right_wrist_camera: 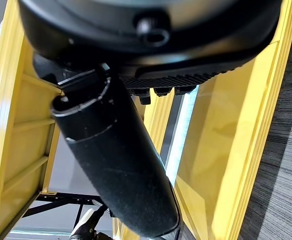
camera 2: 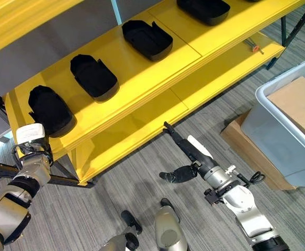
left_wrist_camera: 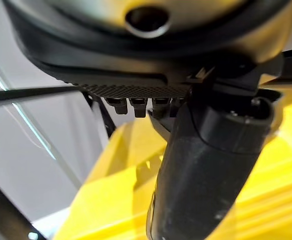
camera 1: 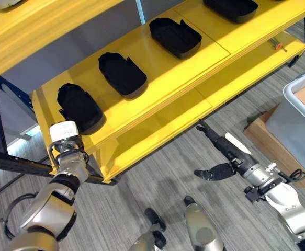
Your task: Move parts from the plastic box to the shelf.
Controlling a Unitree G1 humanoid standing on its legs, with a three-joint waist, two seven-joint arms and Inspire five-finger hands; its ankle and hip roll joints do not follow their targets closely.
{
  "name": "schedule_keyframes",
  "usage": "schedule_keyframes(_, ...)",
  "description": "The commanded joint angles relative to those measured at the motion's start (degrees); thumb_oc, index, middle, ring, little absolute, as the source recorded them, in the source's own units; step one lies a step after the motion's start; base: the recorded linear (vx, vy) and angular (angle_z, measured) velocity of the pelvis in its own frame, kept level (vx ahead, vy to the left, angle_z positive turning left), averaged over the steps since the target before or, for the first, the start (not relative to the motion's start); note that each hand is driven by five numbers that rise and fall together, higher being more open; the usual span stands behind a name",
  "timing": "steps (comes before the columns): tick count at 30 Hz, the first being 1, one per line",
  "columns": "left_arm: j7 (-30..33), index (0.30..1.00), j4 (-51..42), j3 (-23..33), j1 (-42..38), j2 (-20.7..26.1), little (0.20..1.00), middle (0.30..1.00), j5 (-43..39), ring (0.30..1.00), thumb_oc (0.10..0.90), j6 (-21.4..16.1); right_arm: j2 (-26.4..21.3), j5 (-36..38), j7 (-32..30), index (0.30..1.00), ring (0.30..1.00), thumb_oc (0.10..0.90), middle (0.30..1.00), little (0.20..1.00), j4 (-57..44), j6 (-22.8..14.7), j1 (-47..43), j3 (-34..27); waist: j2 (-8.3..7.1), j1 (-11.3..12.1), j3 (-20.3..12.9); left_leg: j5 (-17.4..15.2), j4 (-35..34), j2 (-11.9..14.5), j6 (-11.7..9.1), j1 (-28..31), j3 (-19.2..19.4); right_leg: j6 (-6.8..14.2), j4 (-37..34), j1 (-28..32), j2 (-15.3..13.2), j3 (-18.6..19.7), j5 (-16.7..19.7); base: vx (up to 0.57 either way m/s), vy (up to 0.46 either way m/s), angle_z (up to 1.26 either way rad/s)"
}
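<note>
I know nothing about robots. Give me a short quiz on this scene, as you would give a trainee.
1. True or false: the right hand holds a black part.
2. Where is the grey plastic box? A: low at the robot's right. B: on the yellow shelf. C: in the left hand.
3. Missing word: the left hand is by the ___ end of the row of black parts.
Key: 1 false, its fingers are straight and hold nothing; 2 A; 3 left.
</note>
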Motion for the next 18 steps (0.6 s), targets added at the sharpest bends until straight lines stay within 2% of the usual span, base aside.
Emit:
schedule_keyframes(1, 8.20, 1.000, 3.00, 3.32, -3.41, 3.94, 1.000, 1.000, 2.09, 1.000, 0.900, 5.13, 1.70, 1.41, -1.74, 1.000, 1.000, 0.900, 1.000, 1.000, -7.89, -5.15, -2.23, -2.50, -2.22, -1.69, -4.27, -5.67, 10.55, 2.79, -3.42, 4.72, -0.59, 1.56, -13.36, 4.17, -2.54, -5.13, 4.40, 0.00, 0.000, 0.00)
schedule_keyframes(5, 10.83, 1.000, 3.13, 3.90, -3.84, 4.42, 1.000, 1.000, -0.08, 1.000, 0.900, 3.08, 1.70, 1.35, -1.93, 1.000, 1.000, 0.900, 1.000, 1.000, -7.85, -5.34, -1.76, -2.56, -2.49, -1.72, -4.45, -5.77, 10.54, 2.81, -3.37, 4.65, -0.62, 1.60, -13.30, 4.11, -2.42, -5.01, 4.40, 0.00, 0.000, 0.00)
schedule_keyframes(9, 10.84, 1.000, 3.13, 3.89, -3.84, 4.42, 1.000, 1.000, -0.08, 1.000, 0.900, 3.08, 1.70, 1.35, -1.93, 1.000, 1.000, 0.900, 1.000, 1.000, -7.86, -5.34, -1.76, -2.56, -2.49, -1.72, -4.46, -5.77, 10.54, 2.81, -3.37, 4.65, -0.62, 1.60, -13.29, 4.11, -2.42, -5.01, 4.40, 0.00, 0.000, 0.00)
schedule_keyframes(10, 13.99, 1.000, 2.85, 4.21, -4.28, 4.03, 1.000, 1.000, -1.15, 1.000, 0.900, 0.79, 1.82, 0.98, -2.39, 1.000, 1.000, 0.900, 1.000, 1.000, -7.92, -5.48, -1.56, -2.33, -2.70, -1.82, -4.39, -5.79, 10.60, 2.86, -3.34, 4.54, -0.67, 1.57, -13.16, 3.99, -2.28, -4.87, 4.35, -0.02, -0.067, 0.00)
schedule_keyframes(11, 23.08, 1.000, 0.81, 5.01, -5.95, 3.77, 1.000, 1.000, -6.22, 1.000, 0.900, -4.65, 2.16, 0.63, -3.28, 1.000, 1.000, 0.900, 1.000, 1.000, -7.81, -6.92, -0.97, -2.10, -3.31, -1.81, -4.38, -6.60, 10.38, 2.82, -3.09, 4.41, -0.72, 1.51, -12.86, 3.52, -2.14, -4.62, 4.38, -0.03, -0.095, 0.00)
schedule_keyframes(12, 26.35, 1.000, -0.21, 6.05, -6.23, 3.93, 1.000, 1.000, -6.99, 1.000, 0.900, -6.67, 2.43, 0.40, -3.68, 1.000, 1.000, 0.900, 1.000, 1.000, -8.00, -7.67, -0.38, -2.12, -3.51, -1.71, -4.39, -6.92, 10.28, 2.73, -2.94, 4.43, -0.83, 1.52, -12.83, 3.52, -2.06, -4.51, 4.34, -0.04, -0.087, 0.01)
schedule_keyframes(13, 26.60, 1.000, -0.81, 6.47, -6.19, 3.97, 1.000, 1.000, -7.26, 1.000, 0.900, -6.73, 2.64, 0.33, -3.84, 1.000, 1.000, 0.900, 1.000, 1.000, -8.04, -7.87, -0.12, -2.07, -3.56, -1.66, -4.41, -6.91, 10.24, 2.75, -2.93, 4.49, -0.88, 1.54, -12.89, 3.61, -1.99, -4.44, 4.34, -0.02, -0.061, 0.04)
schedule_keyframes(14, 28.88, 1.000, -2.30, 7.53, -5.87, 4.06, 1.000, 1.000, -8.68, 1.000, 0.900, -8.42, 3.21, 0.28, -4.01, 1.000, 1.000, 0.900, 1.000, 1.000, -8.32, -8.26, 0.59, -2.22, -3.70, -1.51, -4.52, -6.95, 10.15, 2.77, -2.87, 4.60, -0.99, 1.58, -13.00, 3.79, -1.91, -4.40, 4.37, -0.02, -0.087, 0.08)
schedule_keyframes(15, 33.28, 1.000, -5.82, 9.84, -3.76, 3.82, 1.000, 1.000, -9.07, 1.000, 0.900, -12.73, 4.45, -0.12, -3.76, 1.000, 1.000, 0.900, 1.000, 1.000, -8.82, -9.48, 2.34, -2.76, -3.99, -1.10, -4.90, -7.22, 9.93, 2.76, -2.66, 4.79, -1.31, 1.76, -13.11, 4.08, -1.81, -4.28, 4.42, -0.02, -0.086, 0.08)
schedule_keyframes(18, 36.25, 1.000, -11.77, 12.02, 0.62, 2.26, 1.000, 1.000, -8.40, 1.000, 0.900, -15.52, 6.08, -0.79, -4.12, 1.000, 1.000, 0.900, 1.000, 1.000, -9.13, -10.14, 3.84, -2.69, -4.25, -0.12, -5.45, -7.43, 9.25, 2.66, -2.41, 5.21, -1.96, 1.85, -13.68, 5.04, -1.88, -4.62, 4.48, -0.02, -0.077, 0.03)
